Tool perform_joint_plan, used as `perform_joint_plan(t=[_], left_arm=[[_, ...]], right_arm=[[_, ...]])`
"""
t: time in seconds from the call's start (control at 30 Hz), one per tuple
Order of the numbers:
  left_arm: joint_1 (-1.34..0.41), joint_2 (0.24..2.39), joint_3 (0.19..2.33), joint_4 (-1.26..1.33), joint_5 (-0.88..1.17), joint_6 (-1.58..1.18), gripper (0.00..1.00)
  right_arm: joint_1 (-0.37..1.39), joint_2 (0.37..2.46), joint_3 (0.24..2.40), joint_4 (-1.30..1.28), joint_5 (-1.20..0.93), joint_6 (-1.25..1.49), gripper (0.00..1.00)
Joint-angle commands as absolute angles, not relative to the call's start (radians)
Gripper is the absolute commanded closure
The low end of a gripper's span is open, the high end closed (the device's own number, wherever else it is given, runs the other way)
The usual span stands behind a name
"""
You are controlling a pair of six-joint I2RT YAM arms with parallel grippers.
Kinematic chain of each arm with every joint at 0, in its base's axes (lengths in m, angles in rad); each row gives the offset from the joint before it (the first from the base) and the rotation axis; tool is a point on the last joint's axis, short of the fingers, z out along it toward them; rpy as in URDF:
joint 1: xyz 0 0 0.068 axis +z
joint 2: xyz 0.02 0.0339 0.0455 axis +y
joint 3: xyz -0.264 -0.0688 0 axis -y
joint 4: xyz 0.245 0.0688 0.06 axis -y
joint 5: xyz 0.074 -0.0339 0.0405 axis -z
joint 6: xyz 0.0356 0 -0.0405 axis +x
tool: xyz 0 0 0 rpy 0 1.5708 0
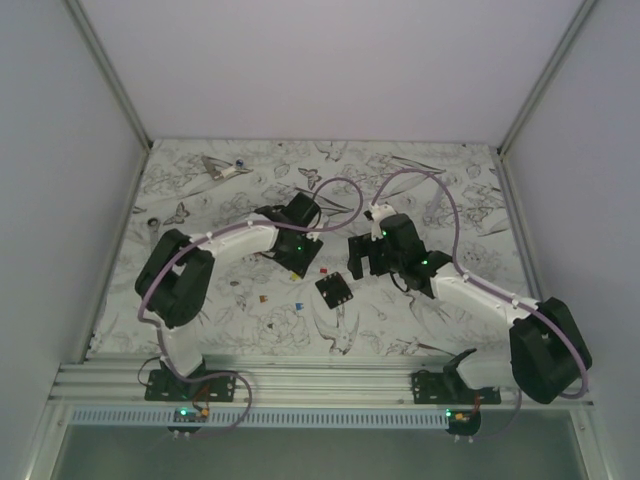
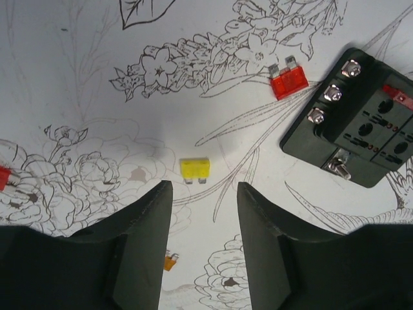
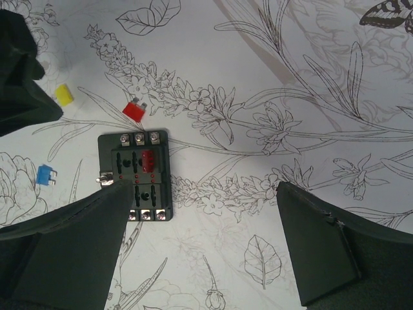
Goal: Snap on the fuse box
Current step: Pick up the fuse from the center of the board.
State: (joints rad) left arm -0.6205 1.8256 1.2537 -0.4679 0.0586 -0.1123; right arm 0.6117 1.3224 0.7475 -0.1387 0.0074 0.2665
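Left wrist: left gripper (image 2: 204, 188) hanging open, yellow fuse (image 2: 195, 169) sitting just past its fingertips (image 2: 155, 213) | right gripper (image 3: 203, 194) gaping, empty | fuse box (image 3: 135, 177) holding one red fuse (image 3: 148, 159), rest probably still waiting

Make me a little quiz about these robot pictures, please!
1. True or false: the left gripper is open, and the yellow fuse lies on the table just ahead of its fingers.
2. What colour is the plugged-in fuse in the fuse box? A blue, B red, C yellow.
3. Count: how many loose fuses lie near the fuse box in the right wrist view?

Key: 1 true. 2 B. 3 three: the yellow fuse, the loose red fuse and the blue fuse.
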Motion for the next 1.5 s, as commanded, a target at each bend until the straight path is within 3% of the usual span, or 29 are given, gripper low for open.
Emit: perform_joint_plan(t=[0.0,0.27,0.6,1.47], left_arm=[[-0.629,1.880,1.291,-0.534,0.065,-0.119,0.53],[-0.632,1.925,1.320,-0.548,0.037,-0.120,0.54],[-0.631,1.959,1.335,-0.566,0.017,-0.131,0.62],[-0.630,1.941,1.318,-0.578,0.128,-0.047,0.58]], right_arm=[[0.616,1.296,0.752,-0.111,-0.003,0.260,0.00],[0.616,1.298,0.751,-0.110,-0.005,0.260,0.01],[0.615,1.300,0.752,-0.107,-0.009,0.260,0.00],[0.615,1.310,0.750,-0.100,-0.017,0.260,0.00]])
